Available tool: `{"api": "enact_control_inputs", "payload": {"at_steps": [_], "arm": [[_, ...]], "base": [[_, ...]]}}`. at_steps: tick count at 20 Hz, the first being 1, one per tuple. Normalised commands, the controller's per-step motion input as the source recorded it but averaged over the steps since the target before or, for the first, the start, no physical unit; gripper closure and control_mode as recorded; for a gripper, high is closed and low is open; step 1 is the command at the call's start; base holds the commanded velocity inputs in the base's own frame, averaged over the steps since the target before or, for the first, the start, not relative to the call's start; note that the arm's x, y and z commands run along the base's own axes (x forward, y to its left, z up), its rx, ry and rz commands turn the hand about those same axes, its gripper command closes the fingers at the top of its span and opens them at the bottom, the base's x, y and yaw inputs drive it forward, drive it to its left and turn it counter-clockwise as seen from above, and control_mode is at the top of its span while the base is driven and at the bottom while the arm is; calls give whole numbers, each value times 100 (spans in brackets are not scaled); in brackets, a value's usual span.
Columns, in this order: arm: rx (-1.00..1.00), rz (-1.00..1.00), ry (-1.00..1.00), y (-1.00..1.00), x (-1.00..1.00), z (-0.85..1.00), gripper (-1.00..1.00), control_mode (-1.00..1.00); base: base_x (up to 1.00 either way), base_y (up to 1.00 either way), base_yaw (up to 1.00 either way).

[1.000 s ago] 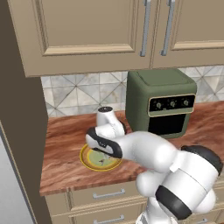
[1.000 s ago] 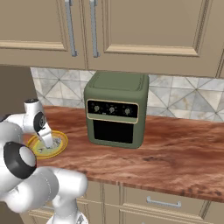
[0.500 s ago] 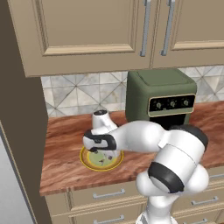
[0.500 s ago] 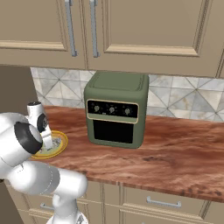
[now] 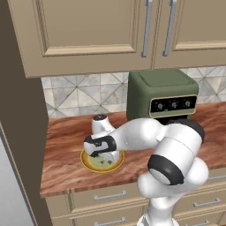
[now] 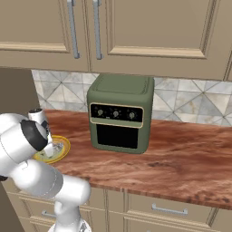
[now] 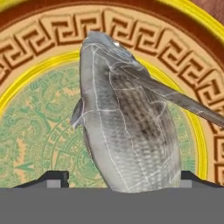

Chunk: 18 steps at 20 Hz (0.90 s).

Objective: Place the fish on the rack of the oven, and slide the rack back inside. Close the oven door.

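Wooden counter point(image 5: 66, 172) carries 1 yellow-rimmed plate point(image 5: 90, 164). Fish point(image 7: 127, 131) lies on that plate, between the 2 fingertips point(image 7: 54, 178) of the gripper point(image 7: 122, 181), jaws spread wide, not clamped.

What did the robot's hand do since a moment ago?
The gripper came down low over the yellow plate, and its open fingers now stand on either side of the fish. They have not shut on the fish, which lies on the plate. The plate and the green toaster oven stayed where they were on the counter.
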Motion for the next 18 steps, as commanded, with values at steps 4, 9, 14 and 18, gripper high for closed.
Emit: {"api": "enact_control_inputs", "payload": {"at_steps": [4,9,14,18], "arm": [[0,0,-1,0,-4,0,100,-100],[0,0,-15,-15,-43,63,100,-100],[1,0,-25,-47,-69,97,100,-100],[9,-2,-14,-86,-97,82,100,-100]], "base": [[0,0,0],[0,0,0],[0,0,0],[0,0,0]]}}
